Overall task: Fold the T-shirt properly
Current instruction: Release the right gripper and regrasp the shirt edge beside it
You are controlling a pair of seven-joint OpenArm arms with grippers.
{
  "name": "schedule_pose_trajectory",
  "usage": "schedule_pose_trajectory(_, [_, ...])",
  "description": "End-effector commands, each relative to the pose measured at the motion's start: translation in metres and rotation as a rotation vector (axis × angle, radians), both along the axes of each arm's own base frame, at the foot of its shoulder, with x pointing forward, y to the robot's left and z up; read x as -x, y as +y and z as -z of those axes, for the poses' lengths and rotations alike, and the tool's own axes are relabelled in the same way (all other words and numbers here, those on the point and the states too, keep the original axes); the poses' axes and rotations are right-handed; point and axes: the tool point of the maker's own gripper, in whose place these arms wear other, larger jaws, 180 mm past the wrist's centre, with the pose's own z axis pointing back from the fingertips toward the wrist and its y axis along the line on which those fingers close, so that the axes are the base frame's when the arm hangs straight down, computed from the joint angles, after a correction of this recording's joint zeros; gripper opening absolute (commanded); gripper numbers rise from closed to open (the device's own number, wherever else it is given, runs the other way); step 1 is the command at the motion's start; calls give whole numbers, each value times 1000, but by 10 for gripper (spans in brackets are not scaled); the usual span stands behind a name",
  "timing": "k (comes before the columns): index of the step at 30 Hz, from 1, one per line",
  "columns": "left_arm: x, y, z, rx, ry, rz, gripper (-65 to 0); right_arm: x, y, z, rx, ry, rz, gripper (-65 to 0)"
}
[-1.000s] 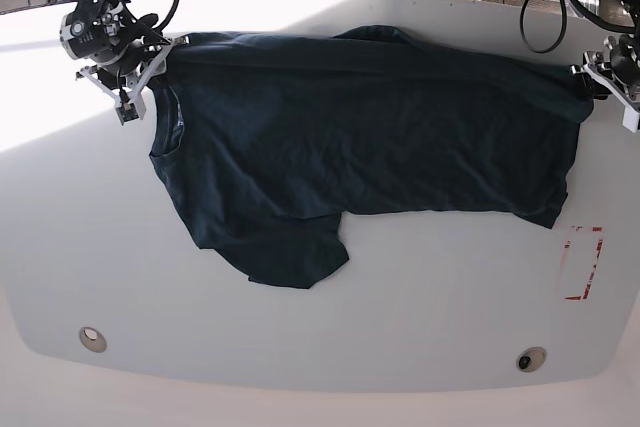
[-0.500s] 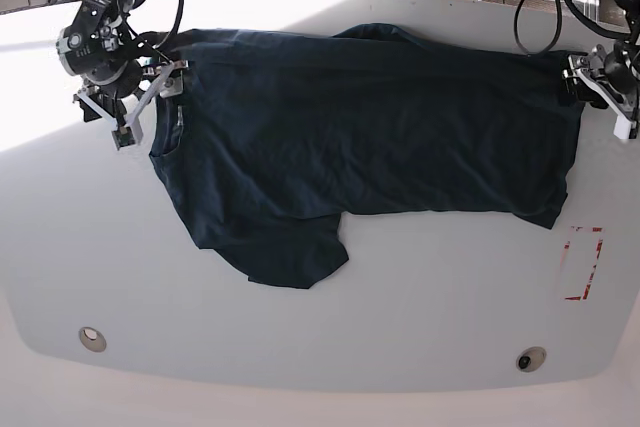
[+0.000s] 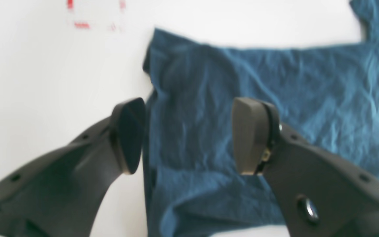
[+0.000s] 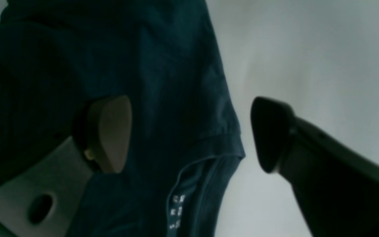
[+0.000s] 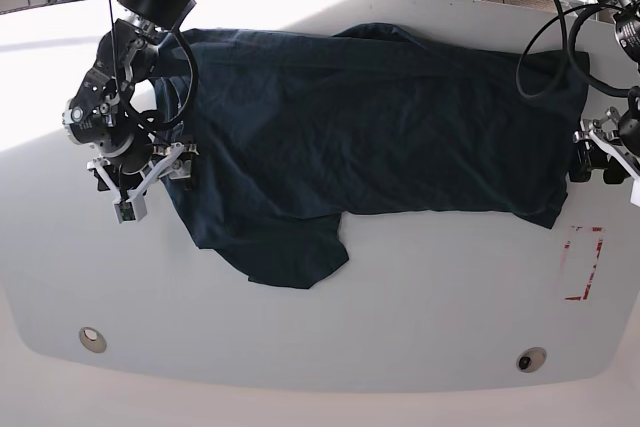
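Base view, entry by size. Desk (image 5: pixel 400 287): white, rounded, bare apart from a red-outlined marker (image 5: pixel 583 262) near the right edge and two round inserts (image 5: pixel 92 338) along the near edge. Room: cables and frame parts beyond the far edge. T-shirt (image 5: pixel 380 127): dark navy, spread flat across the far half, neck to the left, one sleeve lying toward the near side. Right gripper (image 5: pixel 150 172): jaws apart, empty, over the collar edge. Left gripper (image 5: pixel 600 152): jaws apart, empty, at the hem side. Step, judged: between folds. Next move likely calls for fresh grasps on both near edges.
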Motion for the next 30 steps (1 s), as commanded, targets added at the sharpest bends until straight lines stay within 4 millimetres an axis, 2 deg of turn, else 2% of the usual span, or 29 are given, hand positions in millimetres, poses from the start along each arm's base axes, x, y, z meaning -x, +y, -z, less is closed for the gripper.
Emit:
schedule_pose_trajectory(1, [-17,7,-24,3,-82,-10,-261,-29,0,-10,-51,-68,-4,-111])
schedule_pose_trajectory(4, [-32,15,-28,47,-101,-35,-261,-42,-3,-3,-94,-87,5,-111])
schedule_pose_trajectory(10, [-52,26,-27,130,-110,-75,-262,-56,-11,14,-159,-96,27,-111])
schedule_pose_trajectory(17, [-65,37,-24,190,-154,-113,-262,-56,-21,35,-201,-74,53,-111])
schedule_pose_trajectory(22, [-67,43,-10,234,-134,-141,-262,-53,-19,45,-222,-62,59,-111])
schedule_pose_trajectory(26, [-65,45,3,263,-103,-159,-262,-47,-10,53,-229,-41,44,-111])
schedule_pose_trajectory(30, [-66,48,13,293,-79,-179,-262,-45,17,60,-238,-17,-15,-111])
